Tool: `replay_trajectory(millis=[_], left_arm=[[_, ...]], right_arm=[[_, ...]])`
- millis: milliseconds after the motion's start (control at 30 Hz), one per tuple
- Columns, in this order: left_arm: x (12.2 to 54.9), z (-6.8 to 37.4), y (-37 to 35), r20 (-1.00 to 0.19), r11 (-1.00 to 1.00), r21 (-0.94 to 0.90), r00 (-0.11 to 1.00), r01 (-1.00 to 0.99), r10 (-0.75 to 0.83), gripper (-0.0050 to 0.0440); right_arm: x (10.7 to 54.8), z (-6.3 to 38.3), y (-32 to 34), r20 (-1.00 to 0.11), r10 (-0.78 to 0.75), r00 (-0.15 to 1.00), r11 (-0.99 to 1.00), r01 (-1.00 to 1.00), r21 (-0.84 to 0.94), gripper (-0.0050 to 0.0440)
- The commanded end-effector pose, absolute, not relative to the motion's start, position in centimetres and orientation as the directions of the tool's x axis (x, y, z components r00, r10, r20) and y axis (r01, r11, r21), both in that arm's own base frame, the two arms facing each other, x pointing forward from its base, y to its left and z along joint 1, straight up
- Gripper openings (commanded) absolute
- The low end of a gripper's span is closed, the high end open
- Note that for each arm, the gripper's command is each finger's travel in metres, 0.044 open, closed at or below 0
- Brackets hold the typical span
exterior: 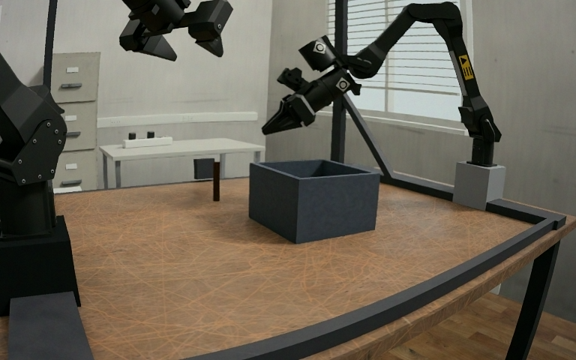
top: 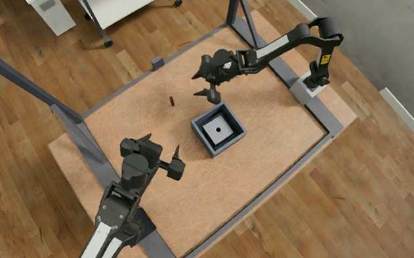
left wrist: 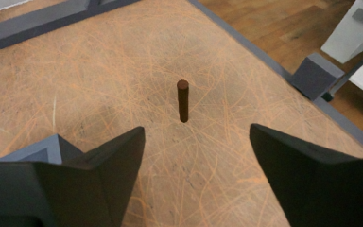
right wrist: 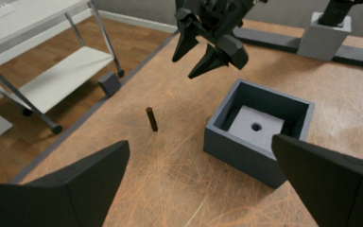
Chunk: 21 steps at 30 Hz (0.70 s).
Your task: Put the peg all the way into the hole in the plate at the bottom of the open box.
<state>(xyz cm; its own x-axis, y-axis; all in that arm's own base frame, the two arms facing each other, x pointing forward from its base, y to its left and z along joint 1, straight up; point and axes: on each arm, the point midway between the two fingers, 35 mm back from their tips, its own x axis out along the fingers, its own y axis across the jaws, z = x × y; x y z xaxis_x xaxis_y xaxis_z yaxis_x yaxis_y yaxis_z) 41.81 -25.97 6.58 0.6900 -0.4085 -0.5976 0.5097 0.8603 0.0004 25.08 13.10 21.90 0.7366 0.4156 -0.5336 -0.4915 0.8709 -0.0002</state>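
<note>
Black fingers of the right gripper [top: 163, 141] [exterior: 197, 57] [right wrist: 199, 140] stand wide; ahead of them, the slim dark-brown cylindrical peg [top: 172, 100] [exterior: 216, 181] [left wrist: 183, 101] [right wrist: 151, 119] stands upright on the worktop. Align the left gripper [top: 194, 86] [exterior: 264, 132] [left wrist: 197, 131] [right wrist: 180, 69], wide and holding nothing, squarely about the peg before closing, then lift above the blue-grey open box [top: 202, 142] [exterior: 335, 208] [left wrist: 54, 147] [right wrist: 236, 156]. The left arm's yellow label [top: 325, 59] [exterior: 466, 67] carries black marks, wording illegible.
</note>
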Motion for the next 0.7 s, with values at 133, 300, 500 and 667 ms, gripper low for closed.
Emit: replay_trajectory(millis=[133,300,500,667], left_arm=[[44.7,7.3,-27.3,-0.677,0.874,-0.007,0.642,0.485,-0.361,0.017],[47.3,7.7,-28.7,-0.708,0.881,-0.012,0.618,0.473,-0.341,0.017],[48.9,7.6,-29.5,-0.749,0.886,-0.013,0.582,0.463,-0.315,0.017],[50.4,6.9,-30.3,-0.785,0.891,-0.014,0.546,0.455,-0.292,0.017]], right_arm=[[25.1,22.7,13.1,-0.516,0.42,0.747,0.871,-0.491,-0.001,0.044],[25.1,22.7,13.1,-0.516,0.42,0.747,0.871,-0.491,-0.001,0.044],[25.1,22.7,13.1,-0.516,0.42,0.747,0.871,-0.491,-0.001,0.044],[25.1,22.7,13.1,-0.516,0.42,0.747,0.871,-0.491,-0.001,0.044]])
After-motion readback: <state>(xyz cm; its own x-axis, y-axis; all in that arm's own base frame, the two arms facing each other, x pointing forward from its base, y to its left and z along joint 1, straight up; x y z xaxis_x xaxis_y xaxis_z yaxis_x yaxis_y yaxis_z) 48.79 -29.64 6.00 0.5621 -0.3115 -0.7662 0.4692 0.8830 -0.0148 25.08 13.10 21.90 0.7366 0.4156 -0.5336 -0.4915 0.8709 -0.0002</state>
